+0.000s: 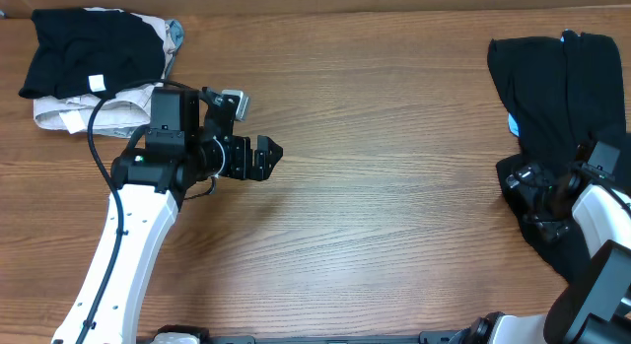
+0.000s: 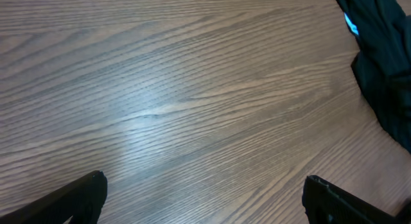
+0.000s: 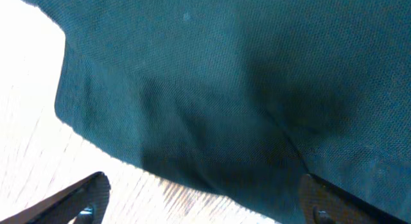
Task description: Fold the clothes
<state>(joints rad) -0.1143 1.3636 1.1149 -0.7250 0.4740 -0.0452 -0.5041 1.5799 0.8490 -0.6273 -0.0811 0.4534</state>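
Note:
A dark crumpled garment (image 1: 562,98) lies at the table's right edge; it shows at the far right of the left wrist view (image 2: 385,63) and fills the right wrist view (image 3: 225,83) as dark teal cloth. My right gripper (image 1: 537,191) is open, its jaws (image 3: 202,198) just above the cloth's edge with nothing between them. My left gripper (image 1: 268,155) is open and empty over bare wood left of centre, also in the left wrist view (image 2: 205,195). A folded stack of clothes (image 1: 94,63), black on beige, sits at the back left.
The wooden table (image 1: 394,186) stretches bare between the two arms. The left arm's white link (image 1: 118,265) runs down to the front left edge. A black cable (image 1: 94,137) loops beside the folded stack.

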